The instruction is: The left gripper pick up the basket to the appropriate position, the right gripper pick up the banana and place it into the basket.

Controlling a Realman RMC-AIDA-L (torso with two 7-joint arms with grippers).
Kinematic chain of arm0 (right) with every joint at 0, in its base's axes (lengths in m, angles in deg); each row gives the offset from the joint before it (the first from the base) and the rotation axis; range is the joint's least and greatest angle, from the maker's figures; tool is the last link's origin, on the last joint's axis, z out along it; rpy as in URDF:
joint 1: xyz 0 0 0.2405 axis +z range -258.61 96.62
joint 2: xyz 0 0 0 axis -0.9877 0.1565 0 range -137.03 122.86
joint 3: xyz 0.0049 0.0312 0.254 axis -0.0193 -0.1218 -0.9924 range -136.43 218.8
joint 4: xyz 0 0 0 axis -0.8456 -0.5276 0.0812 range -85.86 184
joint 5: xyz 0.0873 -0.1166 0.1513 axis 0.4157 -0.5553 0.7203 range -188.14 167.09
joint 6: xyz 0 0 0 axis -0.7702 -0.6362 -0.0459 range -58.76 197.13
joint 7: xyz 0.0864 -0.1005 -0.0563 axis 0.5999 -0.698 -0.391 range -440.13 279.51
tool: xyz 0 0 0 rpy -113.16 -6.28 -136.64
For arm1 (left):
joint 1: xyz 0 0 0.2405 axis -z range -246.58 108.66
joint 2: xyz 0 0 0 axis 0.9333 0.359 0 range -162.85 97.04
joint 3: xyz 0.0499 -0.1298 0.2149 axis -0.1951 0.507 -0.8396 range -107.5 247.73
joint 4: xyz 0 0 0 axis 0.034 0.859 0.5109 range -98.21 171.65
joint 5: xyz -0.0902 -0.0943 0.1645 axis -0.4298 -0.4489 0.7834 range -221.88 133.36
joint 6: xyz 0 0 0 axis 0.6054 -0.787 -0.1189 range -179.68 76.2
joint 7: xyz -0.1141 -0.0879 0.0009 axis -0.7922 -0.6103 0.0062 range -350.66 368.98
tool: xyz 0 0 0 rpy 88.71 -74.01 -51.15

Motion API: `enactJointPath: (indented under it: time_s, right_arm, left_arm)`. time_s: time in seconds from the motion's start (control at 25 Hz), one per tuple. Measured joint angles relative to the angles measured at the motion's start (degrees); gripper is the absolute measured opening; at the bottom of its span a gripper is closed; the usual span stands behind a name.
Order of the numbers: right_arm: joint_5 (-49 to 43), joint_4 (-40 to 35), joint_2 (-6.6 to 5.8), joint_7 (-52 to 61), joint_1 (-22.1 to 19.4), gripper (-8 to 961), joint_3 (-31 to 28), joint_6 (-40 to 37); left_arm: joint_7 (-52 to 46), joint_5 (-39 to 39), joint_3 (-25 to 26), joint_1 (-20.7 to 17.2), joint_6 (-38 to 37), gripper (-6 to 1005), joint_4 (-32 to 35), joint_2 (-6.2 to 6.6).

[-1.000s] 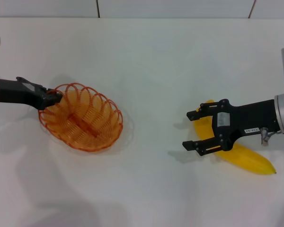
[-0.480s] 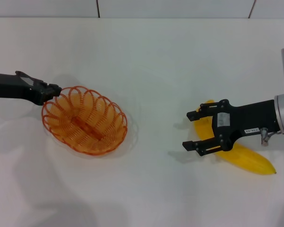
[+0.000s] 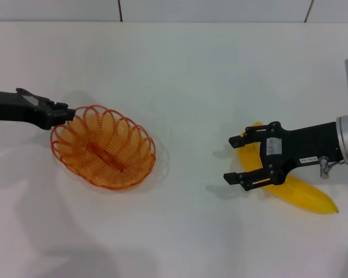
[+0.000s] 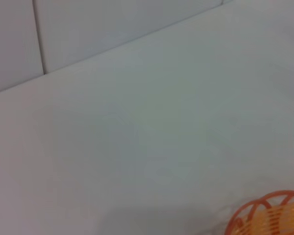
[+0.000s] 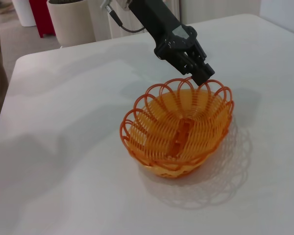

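Note:
The orange wire basket (image 3: 103,146) is at the left of the white table. My left gripper (image 3: 64,113) is shut on its rim at the far left end. The right wrist view shows the same grip, with the left gripper (image 5: 198,74) on the rim and the basket (image 5: 179,128) tilted, its shadow on the table under it. A bit of the basket rim (image 4: 269,215) shows in the left wrist view. My right gripper (image 3: 230,159) is open and empty, its body over the yellow banana (image 3: 298,190), which lies on the table at the right.
The white table (image 3: 180,75) runs back to a tiled wall. In the right wrist view a beige bin (image 5: 71,19) and a red object (image 5: 39,12) stand past the table's edge.
The basket has shifted a little to the right and toward me, then nearly stopped. The right arm and banana have not moved.

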Motion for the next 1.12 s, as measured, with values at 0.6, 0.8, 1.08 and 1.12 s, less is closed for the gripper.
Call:
enactJointPath:
  time_s: [0.6,0.8,1.08,1.12]
  right_arm:
    - [-0.07,1.24,-0.03,-0.01,0.89,832,0.06,0.0]
    - [-0.09,1.55,-0.09,-0.05,1.32,831,0.06,0.0]
    - [-0.09,1.58,-0.09,-0.14,1.4,831,0.06,0.0]
    - [-0.09,1.59,-0.09,-0.14,1.4,831,0.05,0.0]
  left_arm:
    - [-0.69,-0.09,0.11,0.34,0.16,528,-0.3,-0.53]
    - [-0.48,0.73,0.0,0.38,0.25,530,-0.7,-0.56]
    - [0.09,1.51,-0.02,0.48,2.98,535,-2.39,-0.6]
    - [0.11,1.51,-0.02,0.5,3.05,535,-2.48,-0.6]
